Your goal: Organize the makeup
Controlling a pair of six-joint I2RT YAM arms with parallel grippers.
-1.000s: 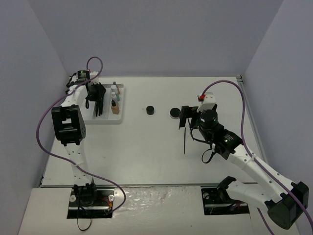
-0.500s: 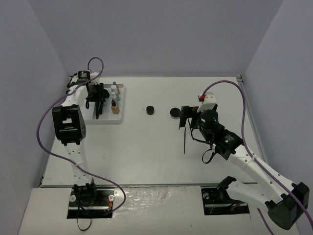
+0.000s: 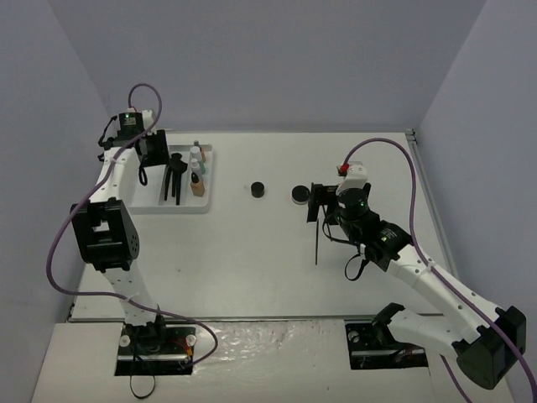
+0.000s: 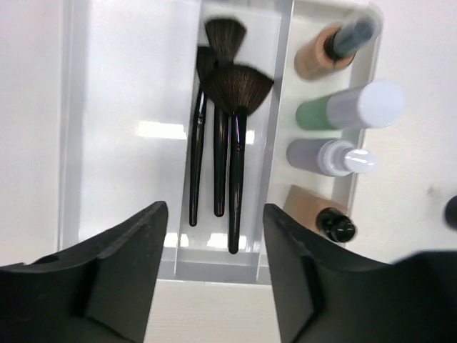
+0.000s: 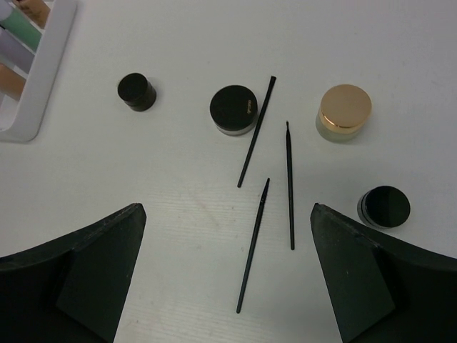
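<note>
a: where's the top view?
b: high behind the arms, looking down on everything. both wrist views look down, close.
a: overlap?
b: the white three-compartment plastic tray (image 3: 149, 201) (image 4: 128, 107) (image 5: 44, 71), upper left from the top, shows in all three.

Three brushes (image 4: 239, 89), four bottles (image 4: 350, 107), three pencils (image 5: 290, 187), four jars (image 5: 233, 109).

place: lab test cell | cues: white table (image 3: 252, 277); plain enclosing walls (image 3: 252, 59)
</note>
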